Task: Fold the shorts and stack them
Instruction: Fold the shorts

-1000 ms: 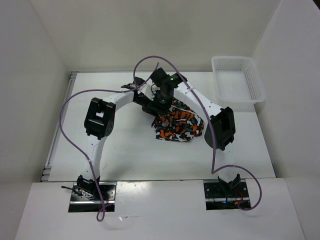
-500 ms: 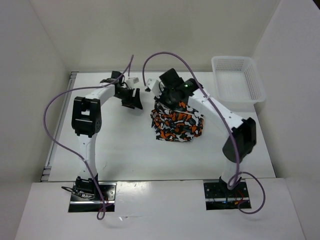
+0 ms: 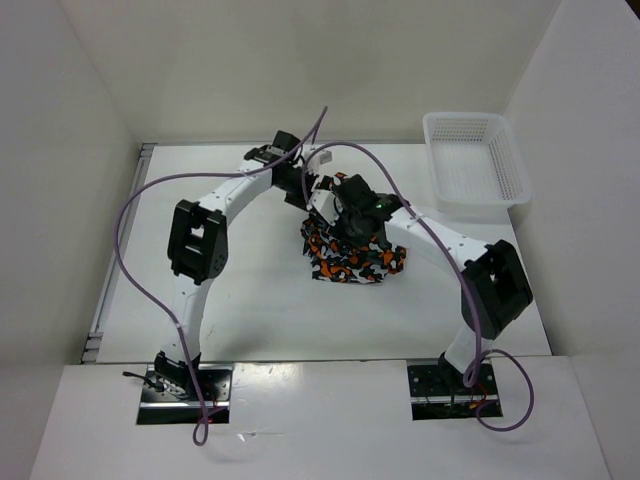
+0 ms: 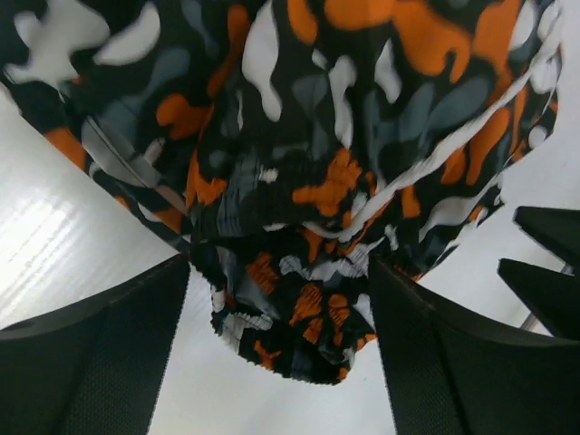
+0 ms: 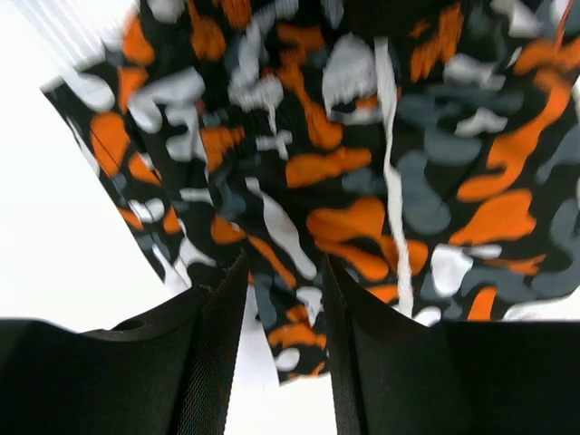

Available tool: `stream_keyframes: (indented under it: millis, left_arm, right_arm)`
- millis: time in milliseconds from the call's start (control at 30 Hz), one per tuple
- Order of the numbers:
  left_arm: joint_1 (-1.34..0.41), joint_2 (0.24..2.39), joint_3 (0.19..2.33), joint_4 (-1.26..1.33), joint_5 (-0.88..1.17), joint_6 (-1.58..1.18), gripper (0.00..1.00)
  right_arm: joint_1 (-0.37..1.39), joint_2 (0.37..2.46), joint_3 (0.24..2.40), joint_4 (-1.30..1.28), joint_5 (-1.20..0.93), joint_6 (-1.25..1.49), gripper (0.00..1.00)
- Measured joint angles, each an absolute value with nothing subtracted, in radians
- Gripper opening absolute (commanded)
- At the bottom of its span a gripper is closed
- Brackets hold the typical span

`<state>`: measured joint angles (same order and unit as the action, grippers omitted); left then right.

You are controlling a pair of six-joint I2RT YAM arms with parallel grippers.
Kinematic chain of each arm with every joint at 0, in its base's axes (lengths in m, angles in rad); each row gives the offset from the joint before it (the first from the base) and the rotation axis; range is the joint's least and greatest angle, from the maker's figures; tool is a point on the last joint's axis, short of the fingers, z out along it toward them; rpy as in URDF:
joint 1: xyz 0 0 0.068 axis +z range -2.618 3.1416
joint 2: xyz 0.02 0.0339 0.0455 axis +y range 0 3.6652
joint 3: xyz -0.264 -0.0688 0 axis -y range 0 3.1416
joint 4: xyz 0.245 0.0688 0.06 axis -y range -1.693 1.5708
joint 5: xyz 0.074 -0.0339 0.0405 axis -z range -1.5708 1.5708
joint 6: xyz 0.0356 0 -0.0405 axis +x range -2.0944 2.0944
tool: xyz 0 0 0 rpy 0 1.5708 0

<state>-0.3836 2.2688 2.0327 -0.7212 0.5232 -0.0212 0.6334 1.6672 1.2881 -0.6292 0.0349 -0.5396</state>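
One white plastic mesh basket [image 3: 470, 118] sits at the counter's [image 3: 250, 290] far right corner. One pair of orange-grey-white-black blotch-print fabric shorts [image 3: 350, 258] lies bunched mid-counter, outside it. My left pincer [image 4: 279, 267] gapes wide above them; my right pincer [image 5: 284, 265], narrowly apart.

We see the shorts [image 3: 352, 256], soft fabric blotched in orange, dark grey, white and black, lying in a rumpled, loosely folded heap about the centre of the table [image 3: 250, 290], a touch toward 3 o'clock. Up close, the cloth is creased, with a gathered hem.
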Motion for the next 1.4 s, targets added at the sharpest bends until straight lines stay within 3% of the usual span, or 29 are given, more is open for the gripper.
stream_keyframes:
  millis: [267,700,967,1033,1100,1133,1167,1233,1300,1400]
  left_arm:
    - [-0.284,2.265,1.833,-0.738,0.558,-0.007,0.71]
    - [-0.297,2.261,1.759,-0.728,0.676,-0.006,0.69]
    - [-0.300,2.261,1.726,-0.717,0.709,-0.007,0.57]
    - [-0.300,2.261,1.721,-0.716,0.712,-0.007,0.53]
    - [-0.300,2.261,1.718,-0.715,0.712,-0.007,0.50]
    - [-0.300,2.261,1.716,-0.715,0.713,-0.007,0.47]
    - [-0.300,2.261,1.716,-0.715,0.715,-0.007,0.45]
    - [-0.300,2.261,1.716,-0.714,0.722,-0.007,0.38]
    - [-0.300,2.261,1.716,-0.714,0.733,-0.006,0.20]
    - [-0.300,2.261,1.716,-0.711,0.746,-0.007,0.04]
  right_arm:
    - [0.690,1.672,1.275,-0.494,-0.023,-0.549,0.51]
    - [0.698,1.786,1.271,-0.424,-0.064,-0.548,0.54]
    - [0.698,1.805,1.232,-0.407,-0.038,-0.548,0.54]
    - [0.698,1.813,1.216,-0.393,-0.013,-0.548,0.50]
    - [0.698,1.817,1.202,-0.386,0.012,-0.550,0.38]
    - [0.698,1.823,1.200,-0.382,0.022,-0.550,0.30]
    - [0.698,1.830,1.200,-0.374,0.031,-0.549,0.13]
    - [0.698,1.839,1.200,-0.356,0.046,-0.547,0.02]
    - [0.698,1.841,1.201,-0.352,0.057,-0.539,0.00]
    - [0.698,1.843,1.246,-0.376,0.054,-0.522,0.00]
